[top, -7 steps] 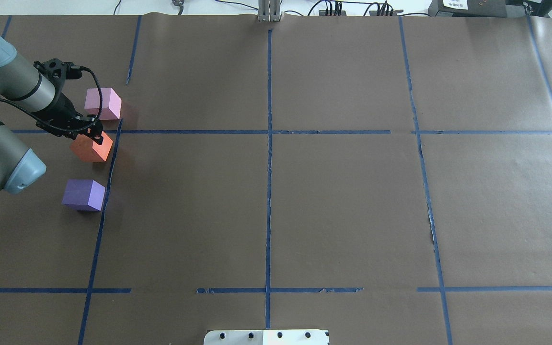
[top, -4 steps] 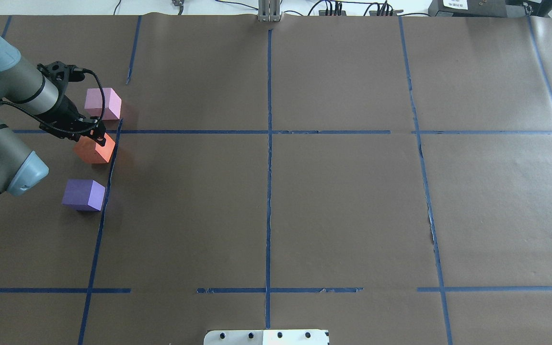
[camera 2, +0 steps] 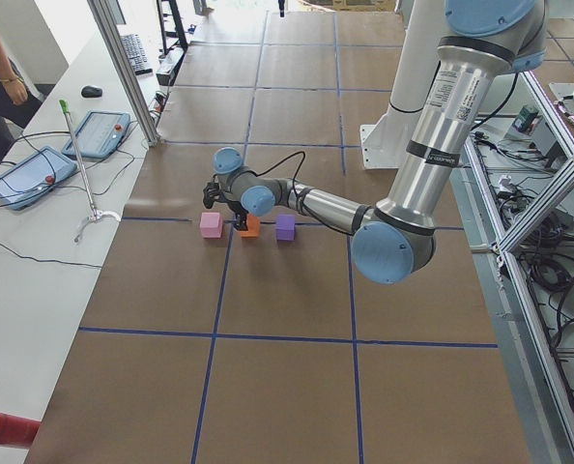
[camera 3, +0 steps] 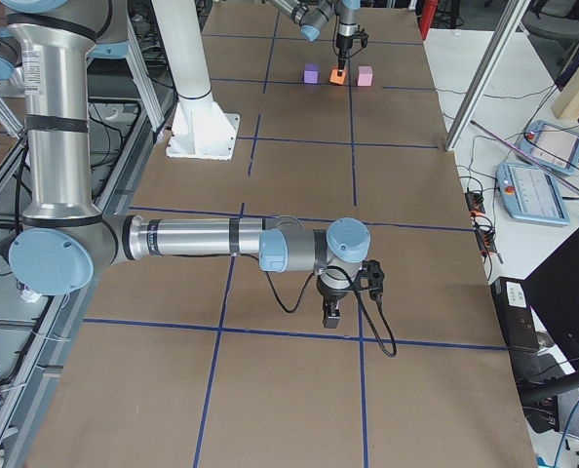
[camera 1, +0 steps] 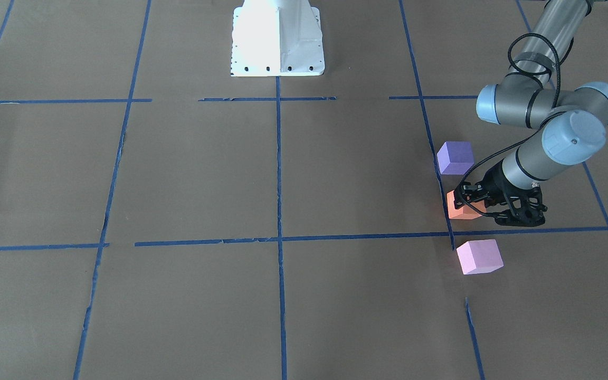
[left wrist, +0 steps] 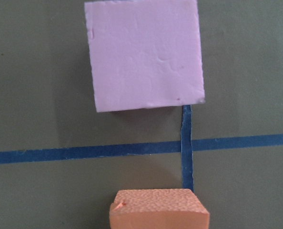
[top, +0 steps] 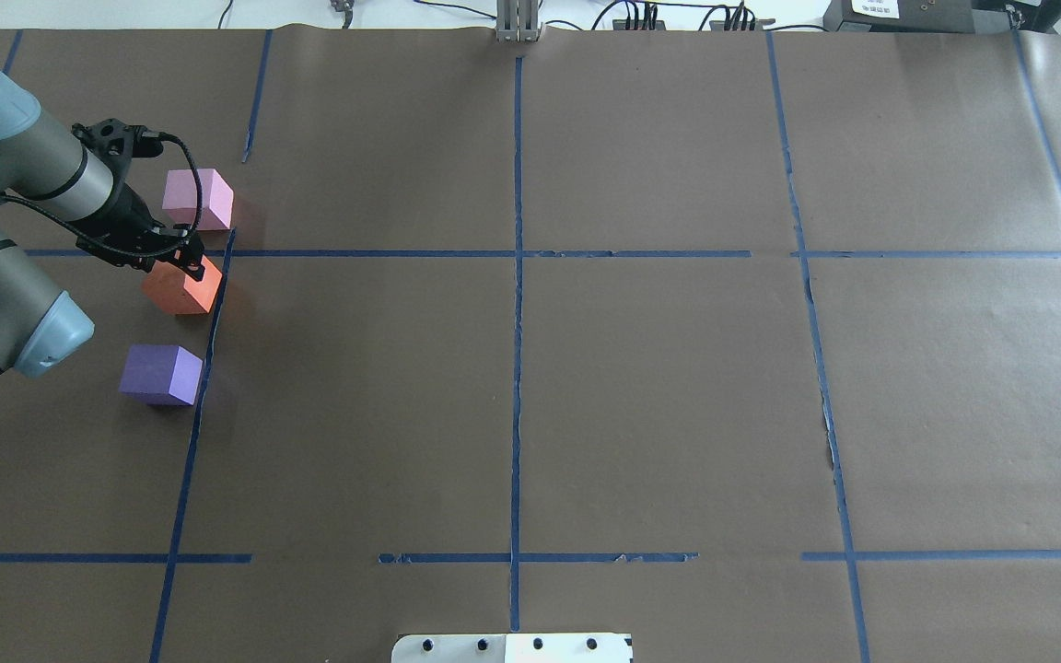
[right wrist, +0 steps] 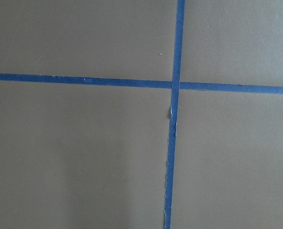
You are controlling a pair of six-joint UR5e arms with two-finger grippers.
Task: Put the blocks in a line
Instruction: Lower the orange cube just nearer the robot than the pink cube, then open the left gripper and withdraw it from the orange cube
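Noting three blocks sitting at the left side of the counter [top: 659, 396], in a near-to-far row just left of a blue tape line [top: 208, 350].

Recording the pink block [top: 199, 198] as lying farthest, beyond a crosswise tape line; the orange block [top: 185, 290] as sitting in the middle; the purple block [top: 160, 373] as lying nearest. Finding clear gaps between all three, none touching. Finding the row running roughly straight along the tape.

Observing the left hand [top: 182, 261] reaching down onto the orange block, fingers straddling it and appearing to be letting go of its sides. Reading this as an opening grip releasing the orange block, with the block sitting at or very near counter level. Seeing, through the left wrist camera, the orange block's top at the bottom edge and the pink block squarely ahead.

Locating the right hand [camera 3: 333, 314] hanging low over the counter, well apart from the blocks, pointing down beside crossing tape lines. Being unable to tell how far it is opening; nothing showing in its grip.
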